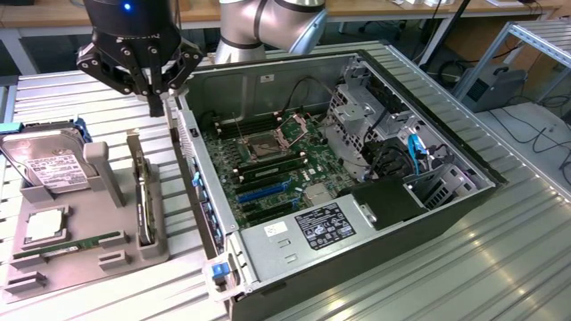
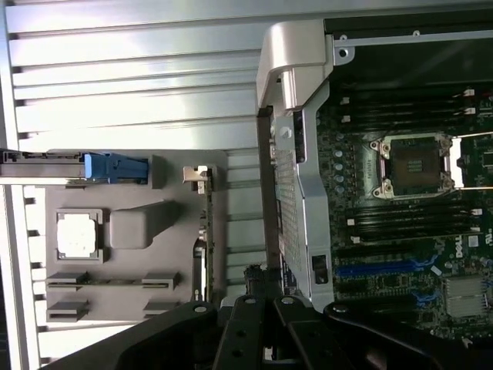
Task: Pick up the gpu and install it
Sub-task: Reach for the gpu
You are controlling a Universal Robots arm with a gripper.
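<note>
Grey holder (image 1: 111, 253) on counter (image 1: 53, 100): gpu (image 1: 140, 194) upright on edge in slot, top edge free for grasping. Hand (image 1: 157, 105) closed, empty, above gap between holder and case (image 1: 375, 267).

An open computer case (image 1: 375, 267) lies on the slatted metal tabletop (image 1: 482, 281), its motherboard (image 1: 283, 175) exposed, with the processor socket (image 1: 267, 142) near the middle. On the exterior view's left, a grey holder tray (image 1: 80, 261) carries a hard drive (image 1: 49, 167), a processor chip (image 1: 45, 226) and a green memory stick (image 1: 85, 241).
</note>
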